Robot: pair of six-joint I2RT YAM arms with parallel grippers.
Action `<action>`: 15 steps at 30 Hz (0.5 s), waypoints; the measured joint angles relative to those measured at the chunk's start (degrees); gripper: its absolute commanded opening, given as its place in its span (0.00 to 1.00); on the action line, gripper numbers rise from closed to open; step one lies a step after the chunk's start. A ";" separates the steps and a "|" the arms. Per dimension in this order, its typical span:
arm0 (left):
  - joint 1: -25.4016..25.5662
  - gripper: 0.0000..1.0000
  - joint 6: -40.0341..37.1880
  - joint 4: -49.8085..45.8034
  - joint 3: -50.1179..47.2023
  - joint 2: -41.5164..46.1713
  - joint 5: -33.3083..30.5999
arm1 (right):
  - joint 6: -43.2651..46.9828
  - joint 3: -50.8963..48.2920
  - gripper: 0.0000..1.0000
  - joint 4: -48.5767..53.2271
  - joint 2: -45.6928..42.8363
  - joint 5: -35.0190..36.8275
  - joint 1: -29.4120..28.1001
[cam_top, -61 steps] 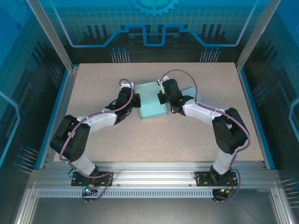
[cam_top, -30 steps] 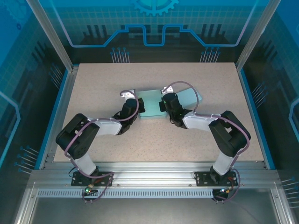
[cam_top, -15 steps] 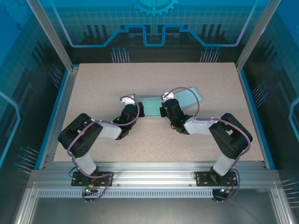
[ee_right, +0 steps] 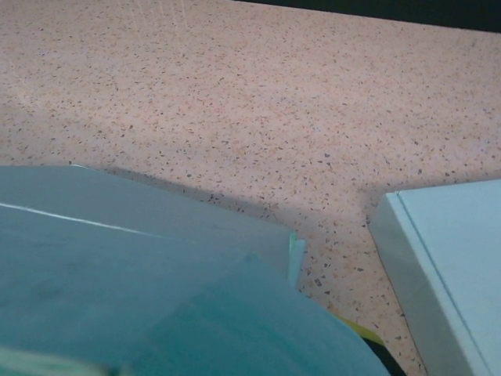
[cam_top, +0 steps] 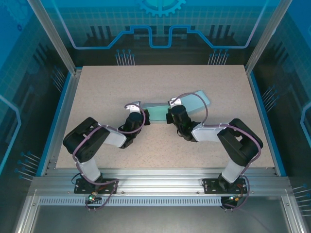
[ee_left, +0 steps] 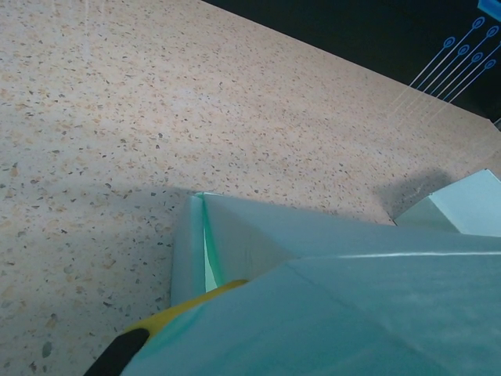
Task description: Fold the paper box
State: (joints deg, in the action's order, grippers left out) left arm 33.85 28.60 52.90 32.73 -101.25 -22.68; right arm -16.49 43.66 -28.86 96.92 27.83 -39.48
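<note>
Evidently the fold is midway: the paper box spans the gap between the two arms, with one panel tipped up on edge above the desk. The left end effector is pressed together on the box's left edge. In its wrist view the teal sheet lies over a yellow fingertip, and a creased corner sits just ahead of it. The right end effector is likewise pinching the opposite edge, with a fingertip peeping from under the paper. A separate, already folded box part lies on the desk just ahead and to its right.

I judge the step in hand to be turning a wall about its crease. The next move calls for both arms to travel together and keep folding the upright panel in place. The pinch must neither slip nor tear the thin sheet.
</note>
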 measured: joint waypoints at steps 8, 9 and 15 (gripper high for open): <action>0.04 0.11 0.02 0.17 0.02 -0.22 0.00 | -4.28 1.95 0.02 4.33 -0.68 -1.51 0.00; 0.09 0.11 0.04 0.17 0.02 -0.37 0.00 | -4.63 2.14 0.02 4.74 -0.68 -1.70 0.00; 1.73 0.11 1.07 -0.85 0.13 -2.58 2.69 | -6.47 2.93 0.02 4.98 -0.66 -5.90 -0.63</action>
State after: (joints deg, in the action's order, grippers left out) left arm 35.57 29.67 52.05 32.86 -103.83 -19.99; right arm -22.96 46.59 -23.88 96.27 21.93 -40.12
